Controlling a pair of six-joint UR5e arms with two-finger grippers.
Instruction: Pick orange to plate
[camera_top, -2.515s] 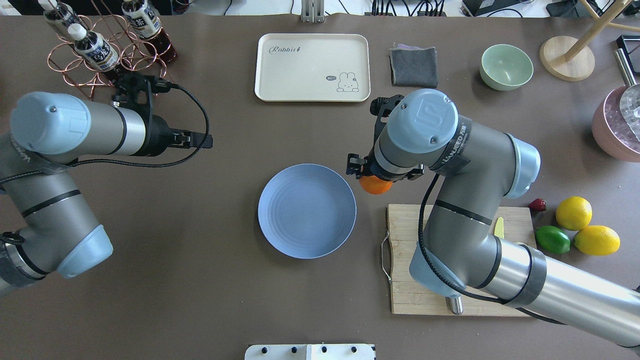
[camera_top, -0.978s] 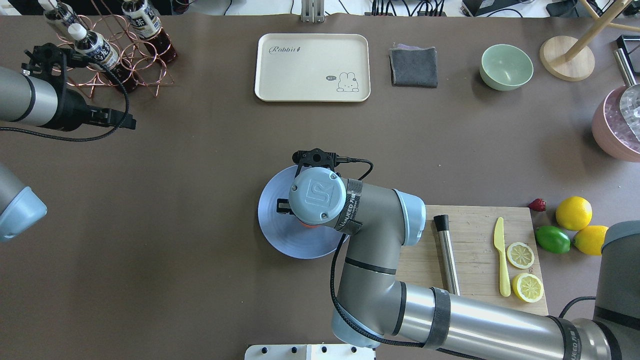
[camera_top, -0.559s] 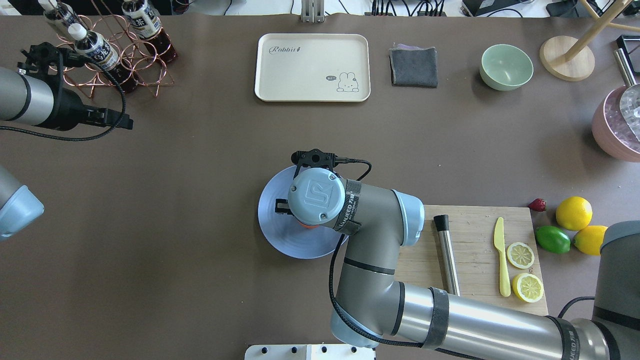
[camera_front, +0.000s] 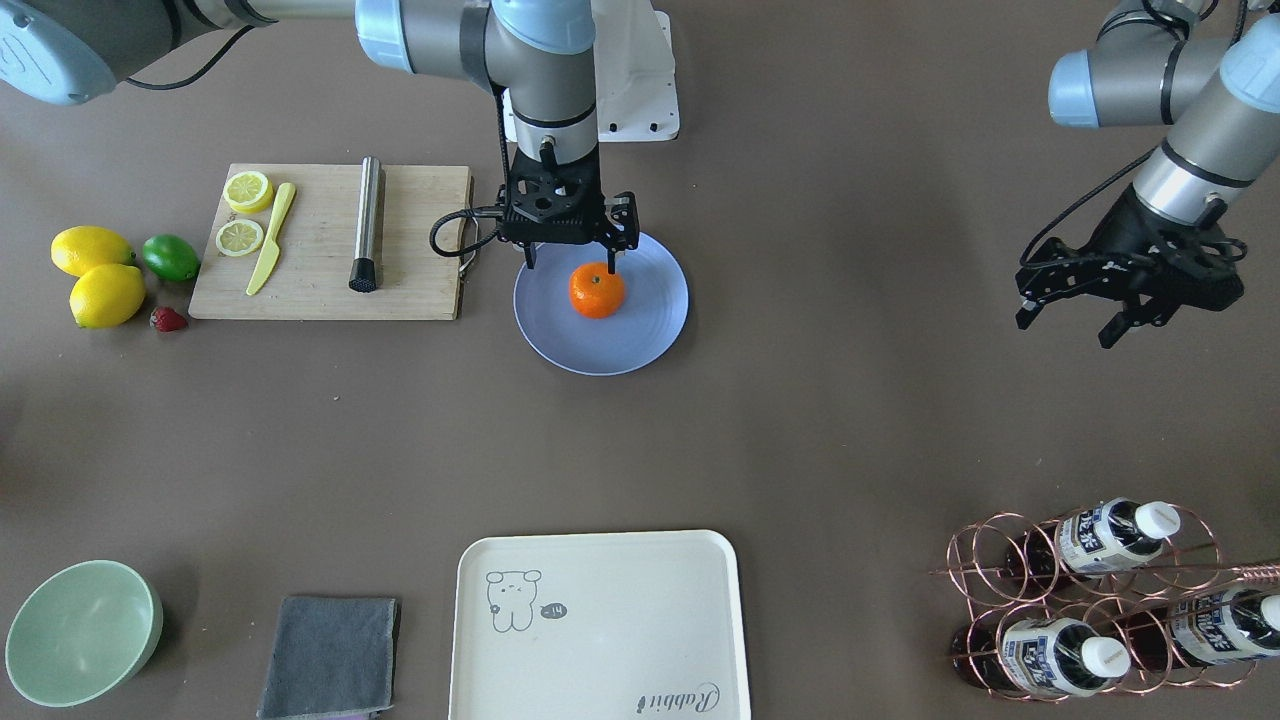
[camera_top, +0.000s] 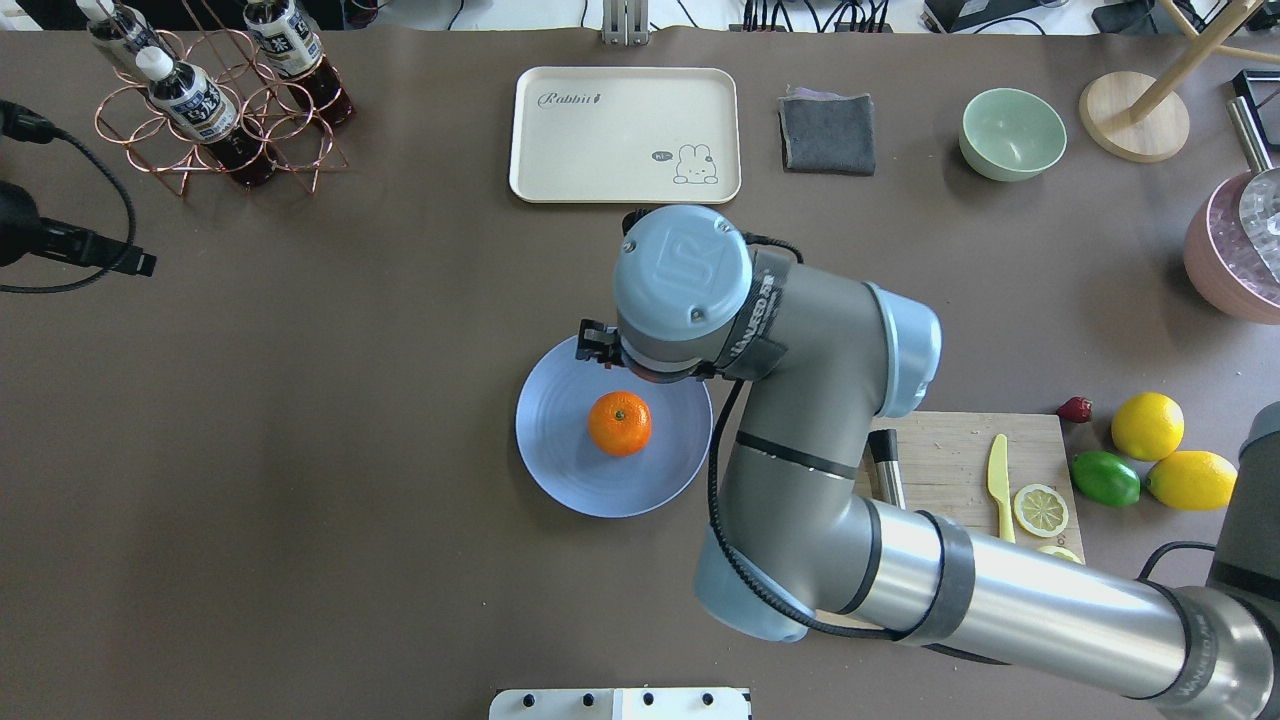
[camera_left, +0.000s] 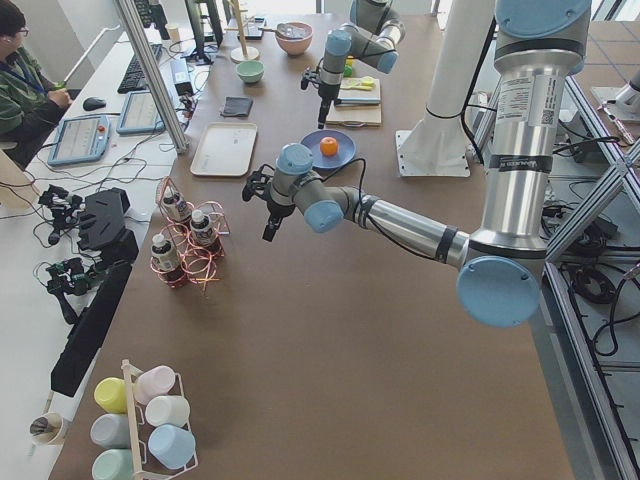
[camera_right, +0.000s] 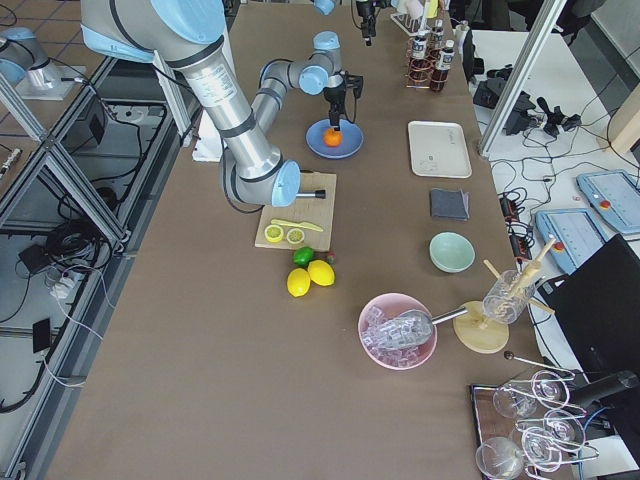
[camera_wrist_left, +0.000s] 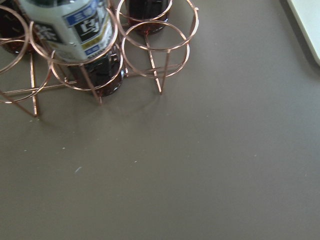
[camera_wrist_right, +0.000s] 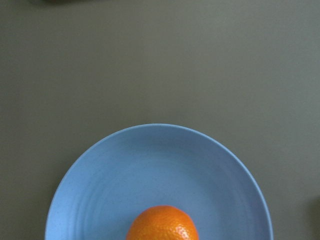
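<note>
The orange (camera_top: 619, 423) rests alone in the middle of the blue-grey plate (camera_top: 560, 440), stem dimple up. In the front-facing view the orange (camera_front: 597, 290) lies on the plate (camera_front: 640, 335) just below my right gripper (camera_front: 570, 262), which hangs open above the plate's robot-side rim; one fingertip stands close over the fruit, apart from it. The right wrist view looks down on the orange (camera_wrist_right: 162, 223) and the plate (camera_wrist_right: 150, 165). My left gripper (camera_front: 1065, 325) hovers open and empty, far off over bare table near the bottle rack.
A wooden cutting board (camera_front: 410, 250) with a steel rod, yellow knife and lemon slices lies beside the plate. Two lemons, a lime (camera_front: 170, 257) and a strawberry sit past it. A cream tray (camera_top: 625, 135), grey cloth, green bowl (camera_top: 1012, 133) and copper bottle rack (camera_top: 200, 100) line the far side.
My right gripper has let go of the orange on the plate and lifted away toward the far rim. The left arm has pulled back further to the left.
</note>
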